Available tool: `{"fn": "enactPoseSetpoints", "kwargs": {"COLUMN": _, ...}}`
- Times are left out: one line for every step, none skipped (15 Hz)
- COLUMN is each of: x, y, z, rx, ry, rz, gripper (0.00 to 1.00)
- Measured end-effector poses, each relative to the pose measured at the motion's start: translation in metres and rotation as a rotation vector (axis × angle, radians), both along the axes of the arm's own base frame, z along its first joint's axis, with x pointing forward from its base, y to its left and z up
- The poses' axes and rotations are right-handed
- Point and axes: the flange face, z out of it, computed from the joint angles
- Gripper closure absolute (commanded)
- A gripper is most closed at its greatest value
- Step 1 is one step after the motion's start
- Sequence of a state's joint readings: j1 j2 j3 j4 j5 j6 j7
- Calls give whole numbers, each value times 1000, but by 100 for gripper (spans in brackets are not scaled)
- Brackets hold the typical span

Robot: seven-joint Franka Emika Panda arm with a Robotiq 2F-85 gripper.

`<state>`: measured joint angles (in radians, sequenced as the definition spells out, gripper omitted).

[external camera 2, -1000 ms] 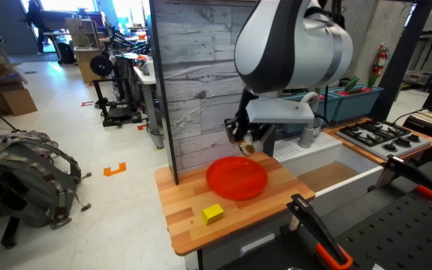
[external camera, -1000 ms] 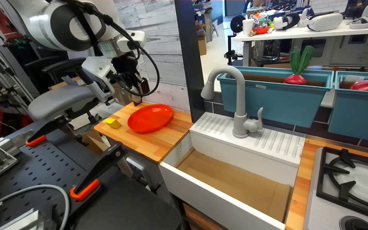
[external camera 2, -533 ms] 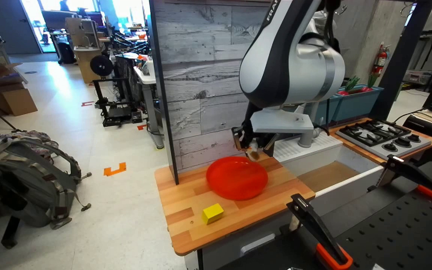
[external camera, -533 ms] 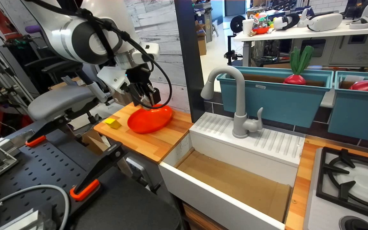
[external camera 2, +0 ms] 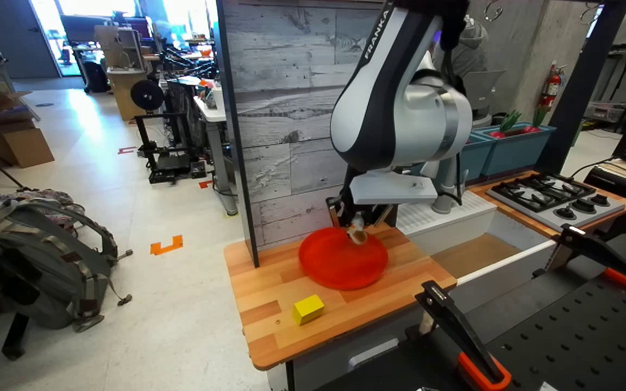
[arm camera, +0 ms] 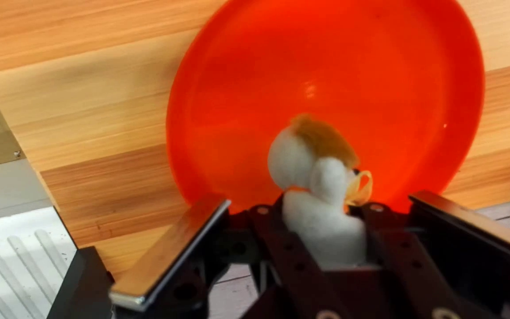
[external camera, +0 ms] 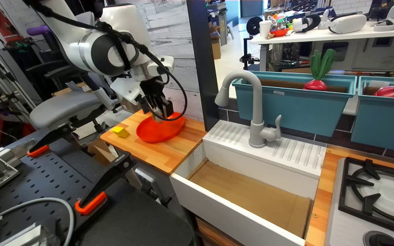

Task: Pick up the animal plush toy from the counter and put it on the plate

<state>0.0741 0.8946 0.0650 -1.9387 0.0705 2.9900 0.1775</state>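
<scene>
The animal plush toy (external camera 2: 358,237) is small and white with a brown patch and a yellow loop. My gripper (external camera 2: 357,218) is shut on its body, and the toy's head sticks out below the fingers. In the wrist view the toy (arm camera: 321,230) sits between the dark finger links, slightly blurred. The plate (external camera 2: 340,266) is round, red-orange and lies on the wooden counter (external camera 2: 362,309). The toy hangs over the plate's back part, low above it; I cannot tell whether it touches. The plate fills much of the wrist view (arm camera: 326,66).
A yellow block (external camera 2: 308,309) lies on the counter in front of the plate. A grey wood-look wall panel (external camera 2: 286,179) stands behind the plate. The white sink (external camera: 224,213) with its grey faucet (external camera: 258,109) is beside the counter. A black clamp (external camera 2: 462,331) sits near the front edge.
The gripper has come down from above the counter's back to low over the plate's back part. The toy has moved down with it, still in its fingers. The plate and yellow block have not moved.
</scene>
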Motion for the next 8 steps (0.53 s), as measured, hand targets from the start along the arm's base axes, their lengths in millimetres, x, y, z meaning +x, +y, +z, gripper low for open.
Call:
{"fn": "enactPoseSetpoints", "kwargs": {"x": 2, "y": 1, "z": -3, "rx": -2, "ry": 11, "rz": 2, "gripper": 57}}
{"fn": "enactPoseSetpoints", "kwargs": {"x": 4, "y": 2, "z": -5, "rx": -5, "ry": 19, "rz": 5, "gripper": 51}}
{"fn": "enactPoseSetpoints", "kwargs": {"x": 6, "y": 3, "z": -6, "rx": -7, "ry": 28, "rz": 8, "gripper": 42}}
{"fn": "enactPoseSetpoints", "kwargs": {"x": 7, "y": 5, "z": -8, "rx": -8, "ry": 38, "rz": 11, "gripper": 36}}
{"fn": "enactPoseSetpoints", "kwargs": {"x": 8, "y": 6, "z": -9, "rx": -8, "ry": 45, "rz": 13, "gripper": 30}}
{"fn": "enactPoseSetpoints", "kwargs": {"x": 9, "y": 8, "z": -10, "rx": -8, "ry": 53, "rz": 16, "gripper": 21}}
{"fn": "enactPoseSetpoints", "kwargs": {"x": 9, "y": 9, "z": -10, "rx": -9, "ry": 60, "rz": 19, "gripper": 15}}
{"fn": "enactPoseSetpoints", "kwargs": {"x": 9, "y": 10, "z": -10, "rx": -9, "ry": 66, "rz": 22, "gripper": 6}}
